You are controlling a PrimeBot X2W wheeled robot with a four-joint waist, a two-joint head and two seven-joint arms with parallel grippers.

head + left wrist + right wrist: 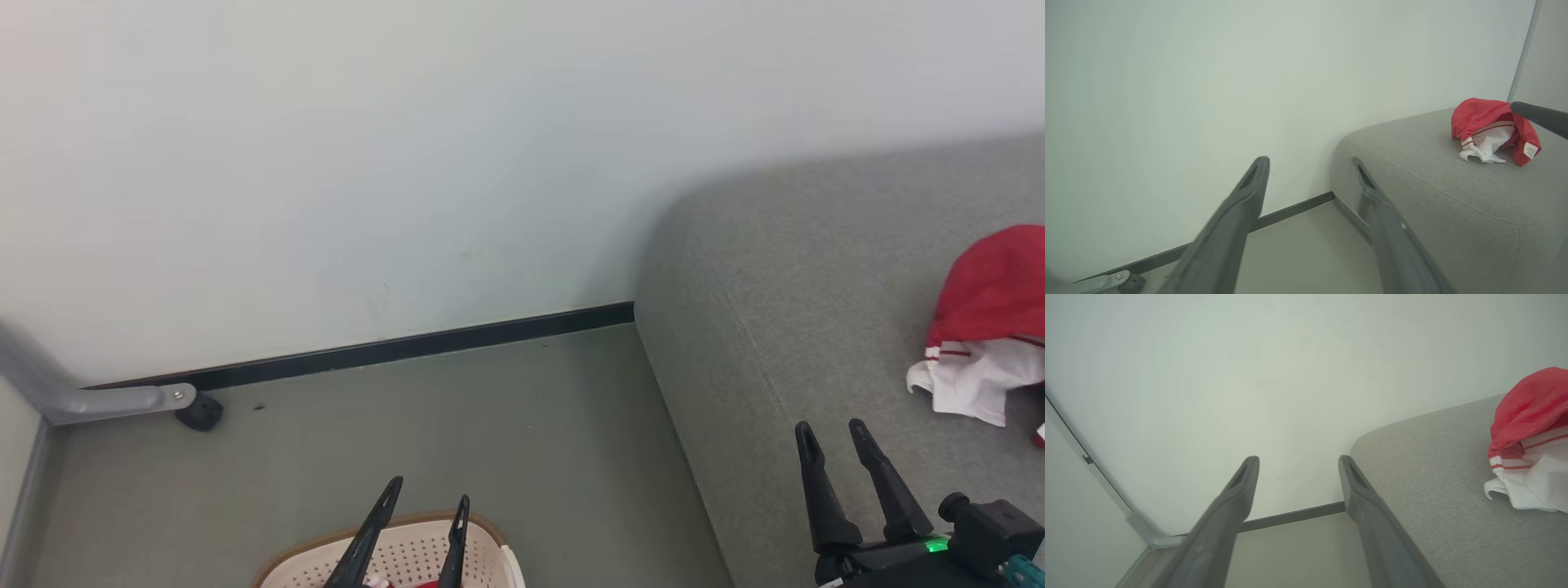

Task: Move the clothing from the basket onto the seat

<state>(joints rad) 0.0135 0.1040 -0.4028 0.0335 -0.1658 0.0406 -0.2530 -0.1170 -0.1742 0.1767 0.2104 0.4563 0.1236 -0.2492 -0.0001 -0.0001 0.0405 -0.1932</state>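
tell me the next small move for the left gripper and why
Probably lower the left gripper into the basket: its jaws are open and empty above it, red clothing lies inside, and one garment is already on the seat.

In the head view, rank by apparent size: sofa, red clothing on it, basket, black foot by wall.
Sofa, largest by far.
Red clothing and basket look alike; the basket is cut off at the frame edge, so I won't rank them.
Black foot, smallest.

2 slim dark fingers (820, 498) on left hand (431, 490), right hand (829, 425) — green light (931, 545).
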